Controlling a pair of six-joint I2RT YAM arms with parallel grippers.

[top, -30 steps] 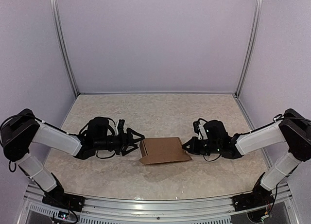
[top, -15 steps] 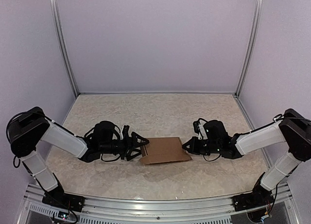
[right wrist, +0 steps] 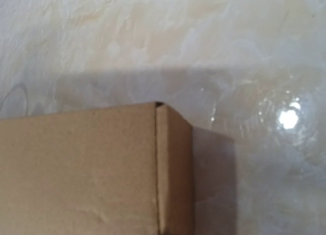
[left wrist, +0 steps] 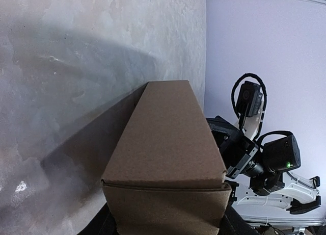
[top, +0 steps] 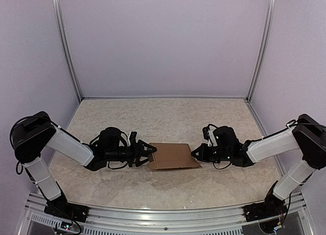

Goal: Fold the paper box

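The brown paper box (top: 173, 156) lies flat in the middle of the table. My left gripper (top: 149, 154) is open, its fingers spread either side of the box's left end. In the left wrist view the box (left wrist: 168, 143) fills the space between the jaws, with its end flap (left wrist: 165, 207) folded down towards me. My right gripper (top: 194, 154) touches the box's right end, and its fingers look together. The right wrist view shows only the box's top and right side (right wrist: 173, 168); its own fingers are out of frame.
The marbled tabletop (top: 163, 118) extends behind the box. Purple walls and metal frame posts (top: 68, 46) close in the back and sides. A metal rail (top: 163, 212) runs along the near edge. The right arm (left wrist: 254, 158) shows beyond the box in the left wrist view.
My left gripper has moved right, up to the box, and now straddles its left end. The left end flap has been pushed in. The right arm has held still.
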